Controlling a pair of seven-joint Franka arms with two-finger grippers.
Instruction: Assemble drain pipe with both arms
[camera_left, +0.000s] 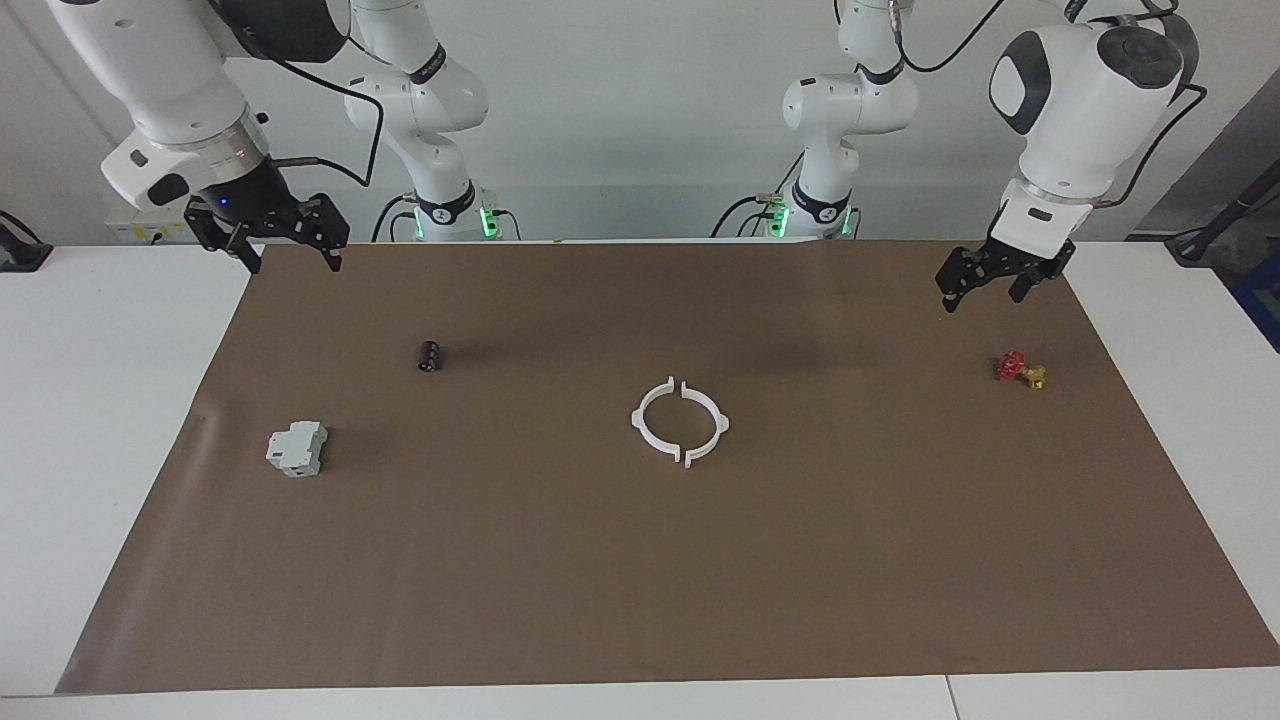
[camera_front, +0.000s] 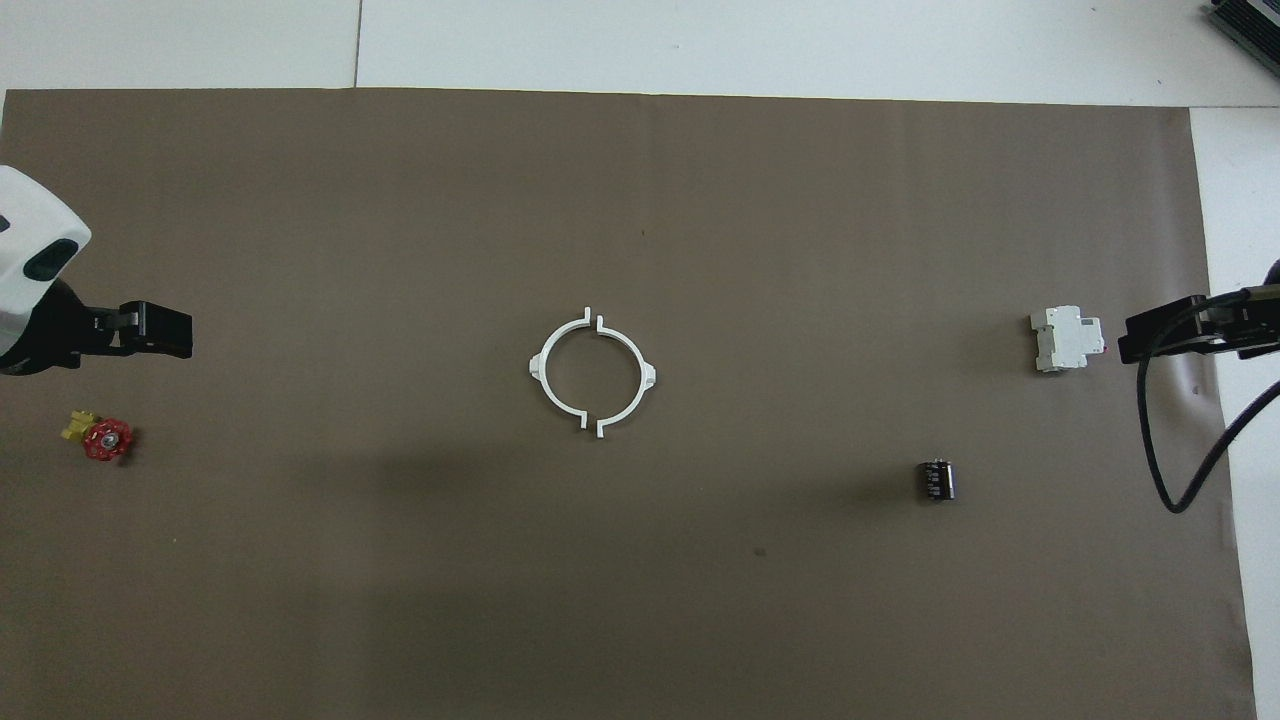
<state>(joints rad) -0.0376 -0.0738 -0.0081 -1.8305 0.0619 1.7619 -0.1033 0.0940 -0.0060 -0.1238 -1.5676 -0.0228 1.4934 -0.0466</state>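
Midway across the brown mat (camera_left: 560, 560), the two drain pipe halves (camera_left: 680, 423) lie unheld, while the left gripper (camera_left: 985, 280) and right gripper (camera_left: 290, 248) hang open, holding nothing.

In the facing view, the drain pipe (camera_left: 680, 422) lies mid-frame; box (camera_left: 297, 448) and cylinder (camera_left: 429, 356) centre-left, valve (camera_left: 1020, 369) centre-right, all on the tabletop (camera_left: 90, 400).

Count on tabletop (camera_left: 120, 420): 2 white half-ring arcs (camera_left: 656, 421) (camera_left: 706, 424), set as one ring. 1 grey-white box (camera_left: 296, 448). 1 small black cylinder (camera_left: 429, 355). 1 red-and-yellow valve piece (camera_left: 1020, 369). 1 brown paper sheet (camera_left: 640, 580). 2 arms, each with 1 end effector: left end effector (camera_left: 988, 278), right end effector (camera_left: 290, 250).
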